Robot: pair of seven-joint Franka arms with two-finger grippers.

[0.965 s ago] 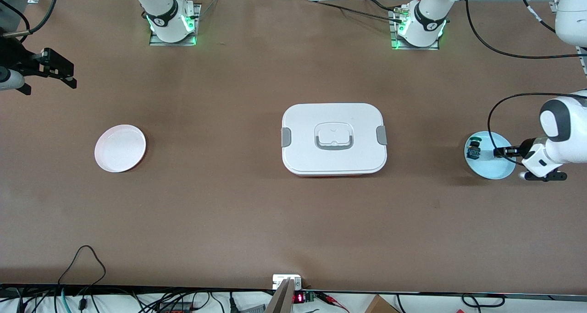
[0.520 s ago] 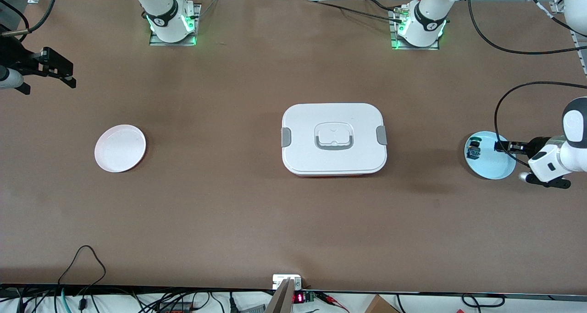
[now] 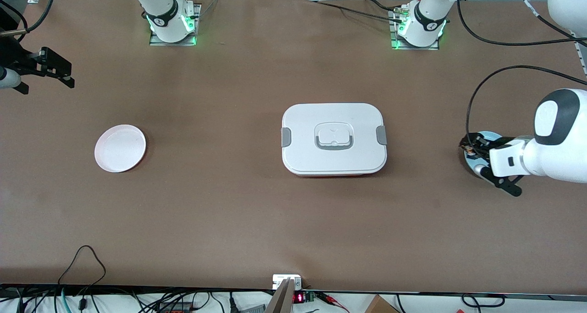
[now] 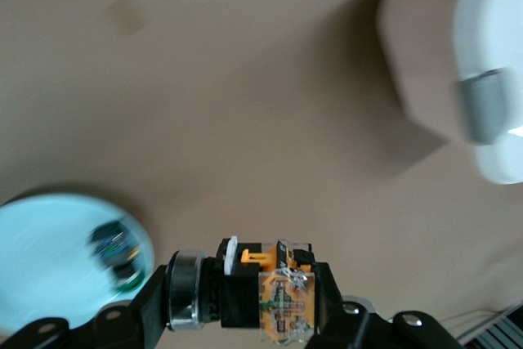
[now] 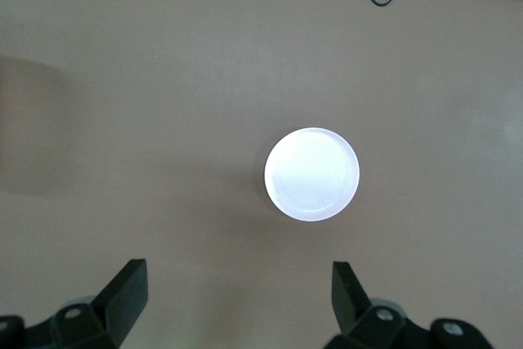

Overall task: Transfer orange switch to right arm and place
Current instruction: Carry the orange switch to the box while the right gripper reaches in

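The orange switch (image 4: 267, 293), a black stubby body with a silver ring and a clear orange block, is held crosswise between the black fingers of my left gripper (image 4: 245, 300). In the front view that left gripper (image 3: 469, 146) hangs over the light blue plate (image 3: 494, 134) at the left arm's end of the table, shut on the switch. My right gripper (image 3: 69, 79) waits open over the right arm's end of the table. In its wrist view the right gripper (image 5: 239, 292) holds nothing and the white plate (image 5: 311, 174) lies below it.
A white lidded box (image 3: 334, 139) with grey clips sits mid-table. The white plate (image 3: 120, 148) lies toward the right arm's end. A small blue-and-green switch part (image 4: 114, 244) rests on the blue plate (image 4: 41, 267). Cables trail along the table's near edge.
The left arm has swung over the blue plate, and its gripper now sits at the plate's edge nearest the box. The right arm has barely shifted.
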